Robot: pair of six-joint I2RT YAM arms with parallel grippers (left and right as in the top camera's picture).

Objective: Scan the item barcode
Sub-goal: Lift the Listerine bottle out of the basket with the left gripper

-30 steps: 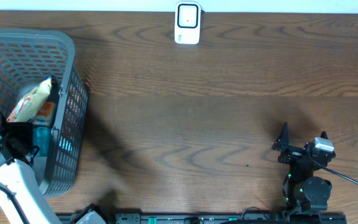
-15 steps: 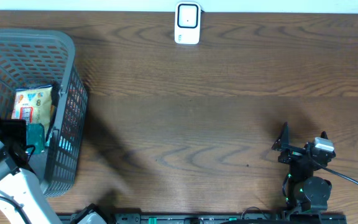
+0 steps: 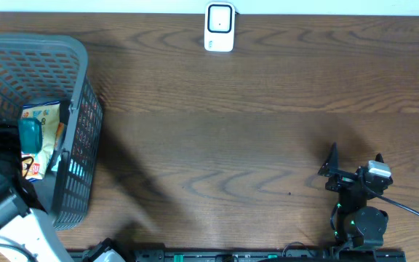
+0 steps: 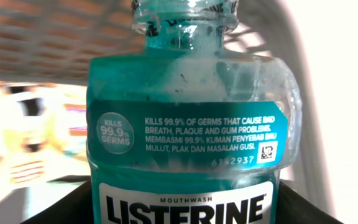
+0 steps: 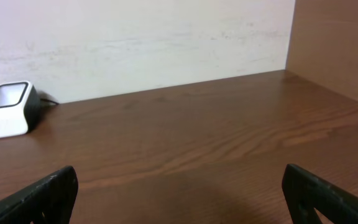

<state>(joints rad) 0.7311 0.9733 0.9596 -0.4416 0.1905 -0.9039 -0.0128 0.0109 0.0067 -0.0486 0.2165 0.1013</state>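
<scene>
- Your left hand (image 4: 182, 210) is clamped on the mouthwash bottle (image 4: 185, 143). The dark fingers show at either side of the bottle's lower body in the wrist view.
- The bottle is inside the grey basket (image 3: 84, 109) at the left edge of the desk (image 3: 231, 145). It sits just beside a snack packet (image 3: 44, 116).
- The bottle's long axis runs across the hand's reach, neck to one side, and the front label faces the wrist camera. From overhead you see mainly the teal base end, so the bottle seems tipped well over, but its exact tilt cannot be told.
- No striped barcode shows on the face turned toward the wrist, so it is probably on a side you cannot see yet.
- The scanner (image 3: 219, 27) stands at the far edge of the desk, near the middle. From the left hand it lies away from the robot and to the right, well apart, with the basket's right wall between them.
- Your right hand (image 3: 353, 161) sits with its fingers spread wide and empty, low on the right and also well apart from the scanner.
- My judgement is that the left arm should make this move. Lift the bottle over the basket rim, carry it toward the scanner, and turn it about its long axis until the barcode faces the scanner window.
</scene>
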